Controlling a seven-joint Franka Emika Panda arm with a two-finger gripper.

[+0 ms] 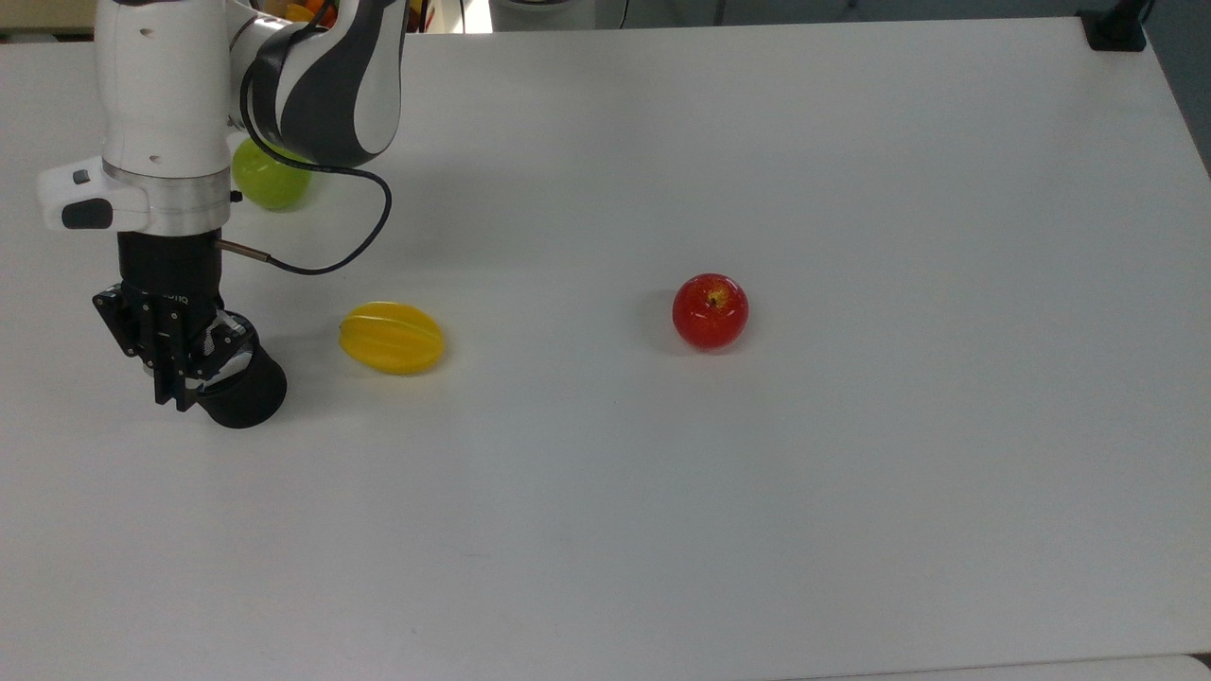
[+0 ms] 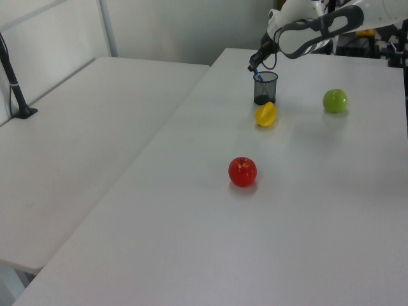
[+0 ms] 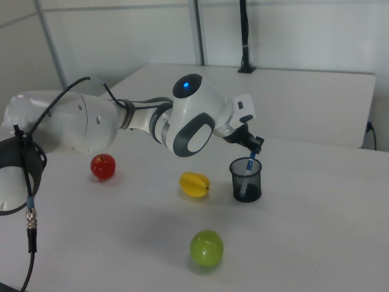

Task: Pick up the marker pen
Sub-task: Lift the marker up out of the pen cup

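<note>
- From the top view's left, I see my gripper (image 1: 175, 383) pointing down over a black mesh cup (image 1: 248, 392), which stands on the white table (image 1: 757, 520) near its left edge.
- My fingers (image 1: 168, 364) look drawn together over the cup's mouth. In the right view the gripper (image 3: 255, 146) is clenched on the upper end of the marker pen (image 3: 250, 165), just above the cup's rim.
- The marker pen stands nearly upright, tilted a little, with its lower part inside the mesh cup (image 3: 246, 180) and its blue top at my fingers. In the left view I make out a bit of blue (image 2: 259, 77) at the rim of the cup (image 2: 265, 87), right under the gripper (image 2: 254, 64).
- In the top view the green apple (image 1: 270, 180) lies up beyond the gripper, partly behind the arm's white body and well apart from the cup.
- Next in the top view comes a yellow ribbed fruit (image 1: 392, 337), lying on its side near the cup's right, not touching it.
- A black cable (image 1: 364, 236) loops from the wrist over the table between the green apple and the yellow fruit.
- Further toward the top view's right, the red apple (image 1: 710, 310) sits alone near the middle of the table, stem up, well apart from everything else.
- At the top view's far right corner I see a black clamp base (image 1: 1114, 28) on the table's edge.
</note>
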